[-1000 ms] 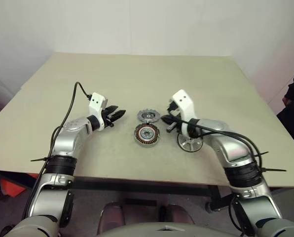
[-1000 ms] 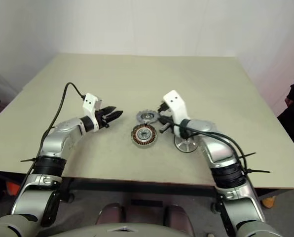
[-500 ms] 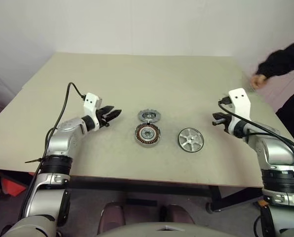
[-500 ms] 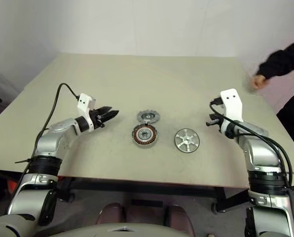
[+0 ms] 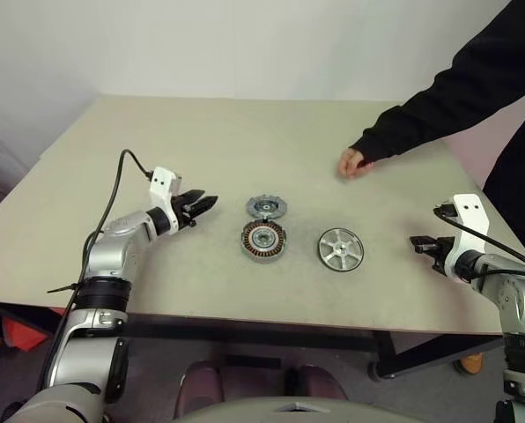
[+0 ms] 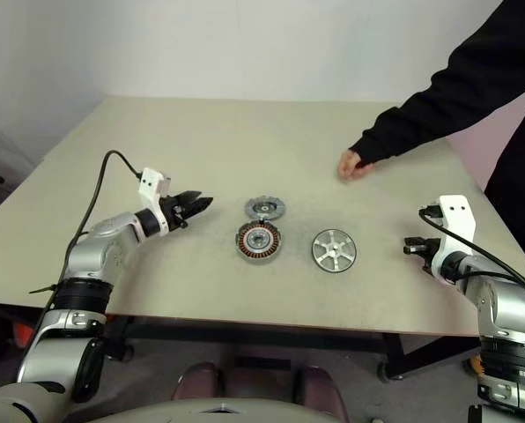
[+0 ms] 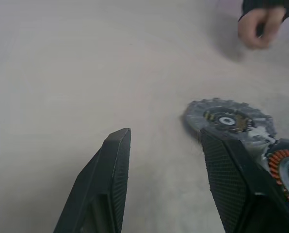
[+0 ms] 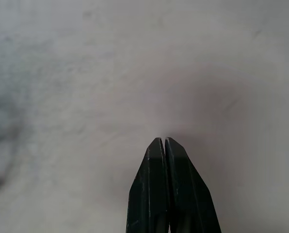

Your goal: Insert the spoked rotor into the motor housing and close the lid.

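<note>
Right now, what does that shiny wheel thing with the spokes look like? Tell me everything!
The spoked rotor is a flat, round, bright-silver disc that looks like metal. It has about six spokes running out from a small hub in the middle to a smooth rim, with gaps between them. It lies flat on the table, by itself, just to the right of the copper-ringed motor housing. Nothing touches it except the table.

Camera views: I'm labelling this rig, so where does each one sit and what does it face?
Head stereo pair: looks forward and down at the table, both arms, a person's hand.
Left wrist: along the open left gripper toward the lid and motor housing.
Right wrist: along the shut right gripper at bare table.
Shared: head and left wrist both show lid, housing, hand.
</note>
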